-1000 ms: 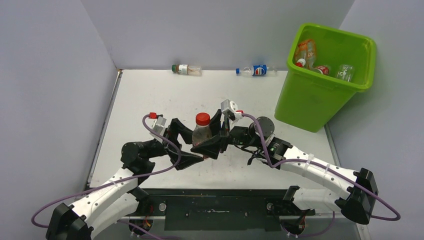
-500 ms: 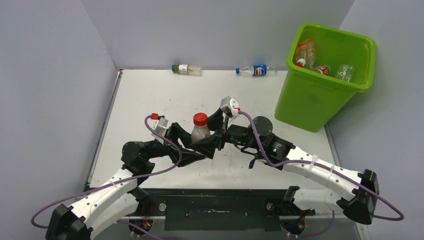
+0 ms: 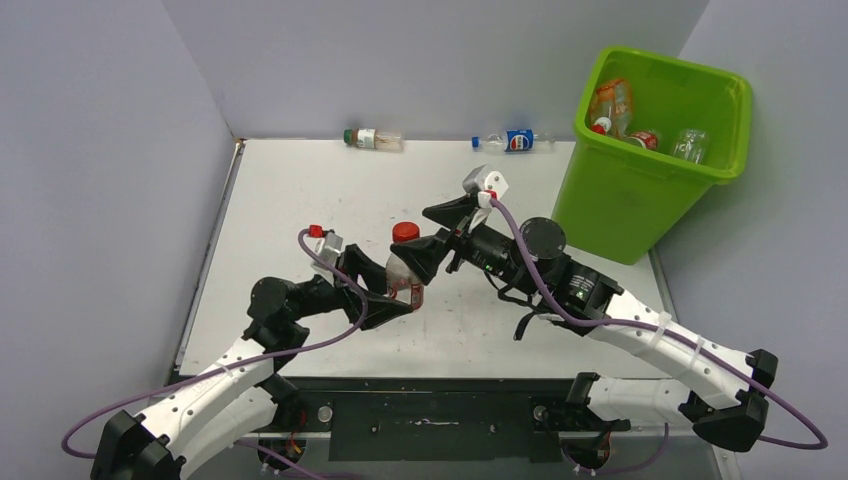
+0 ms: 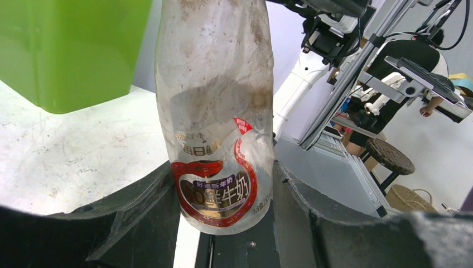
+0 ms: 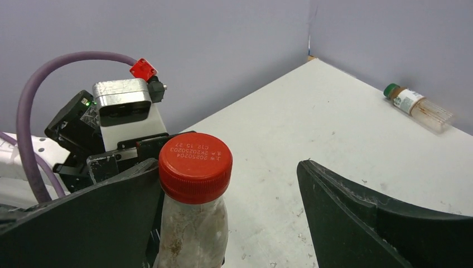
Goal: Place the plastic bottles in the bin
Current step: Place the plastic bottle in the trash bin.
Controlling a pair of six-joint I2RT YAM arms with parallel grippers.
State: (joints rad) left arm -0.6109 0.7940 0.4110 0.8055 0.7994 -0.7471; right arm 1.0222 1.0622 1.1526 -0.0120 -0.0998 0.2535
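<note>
Right gripper (image 5: 230, 164) jaws spread wide, dark fingers (image 5: 83, 229) at both lower corners. Red-cap bottle (image 5: 195, 167) upright between them, tight against the finger on the view's left, wide gap to the other. Bottle body clear, grimy, brown residue inside; date code printed on the cap. Just behind it is the other arm's camera block (image 5: 124, 111), with a red plug and purple cable (image 5: 61, 67). White table (image 5: 312, 117). Green-cap bottle (image 5: 415, 106) lies on its side near the far wall (image 5: 223, 33).

Bottle (image 4: 215, 123) top cropped in left wrist view
</note>
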